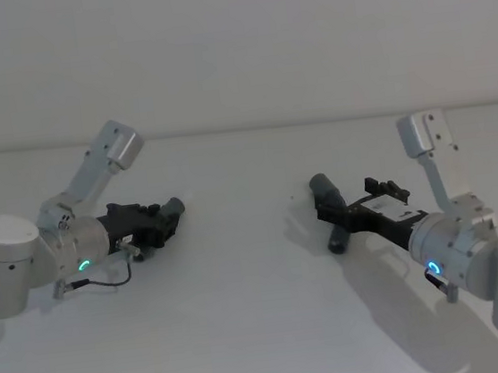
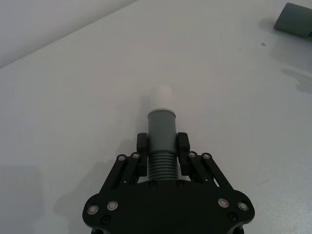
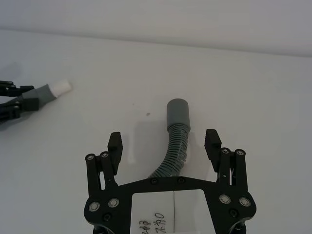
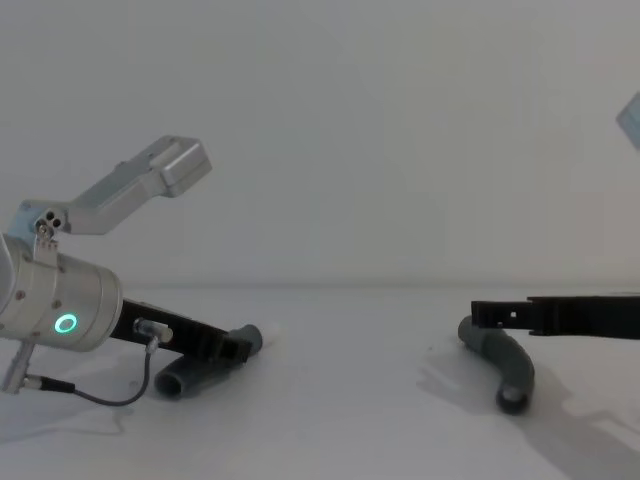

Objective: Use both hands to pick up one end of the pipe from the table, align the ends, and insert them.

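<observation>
- The left gripper (image 2: 163, 141) is clamping its jaws on the smooth end of a dark-grey pipe piece (image 2: 161, 126) with a whitish tip (image 2: 160, 96)
- The jaws of the right gripper (image 3: 163, 138) are standing apart astride the other bent piece (image 3: 177, 116), lying on the white matt bench (image 1: 247, 331)
- A pale wall (image 1: 233, 44) is rising behind

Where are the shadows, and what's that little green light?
Head view: a soft grey shadow lies on the table beside the right arm. Chest view: the green light is a glowing ring on the left arm. Left wrist view: the left gripper, shut on the white-tipped pipe, throws a dim shadow. Right wrist view: the bent pipe inside the open right gripper has a faint shadow.
</observation>
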Motion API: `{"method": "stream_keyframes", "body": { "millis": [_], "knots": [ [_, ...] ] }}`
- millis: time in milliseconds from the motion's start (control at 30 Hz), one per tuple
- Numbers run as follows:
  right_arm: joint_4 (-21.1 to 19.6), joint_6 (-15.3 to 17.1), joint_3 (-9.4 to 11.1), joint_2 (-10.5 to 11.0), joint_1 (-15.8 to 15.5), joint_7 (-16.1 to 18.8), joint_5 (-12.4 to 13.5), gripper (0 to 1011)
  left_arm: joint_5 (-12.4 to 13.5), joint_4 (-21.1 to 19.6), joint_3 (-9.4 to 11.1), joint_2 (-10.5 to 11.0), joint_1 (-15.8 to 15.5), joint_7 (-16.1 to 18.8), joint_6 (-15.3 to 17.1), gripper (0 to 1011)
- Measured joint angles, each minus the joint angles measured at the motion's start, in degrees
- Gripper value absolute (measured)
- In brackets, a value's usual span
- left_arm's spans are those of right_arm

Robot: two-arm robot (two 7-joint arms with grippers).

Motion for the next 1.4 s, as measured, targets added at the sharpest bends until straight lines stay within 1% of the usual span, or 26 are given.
{"method": "stream_keyframes", "body": {
  "millis": [500,833,1133,1400],
  "knots": [
    [5.67,0.66,-1.36,-1.54,3.38,0.05,-1.89,1001,0.0,0.0,0.0,0.0,0.0,0.0,0.0,348],
    [8.59,0.35,-2.03,-2.46,4.67,0.13,-3.03,1001,0.01,0.0,0.0,0.0,0.0,0.0,0.0,348],
    [10.32,0.17,-2.46,-3.11,5.42,0.21,-3.84,1001,0.0,0.0,0.0,0.0,0.0,0.0,0.0,348],
    [11.02,0.19,-2.59,-3.49,5.78,0.36,-4.38,1001,0.01,0.0,0.0,0.0,0.0,0.0,0.0,348]
  ]
}}
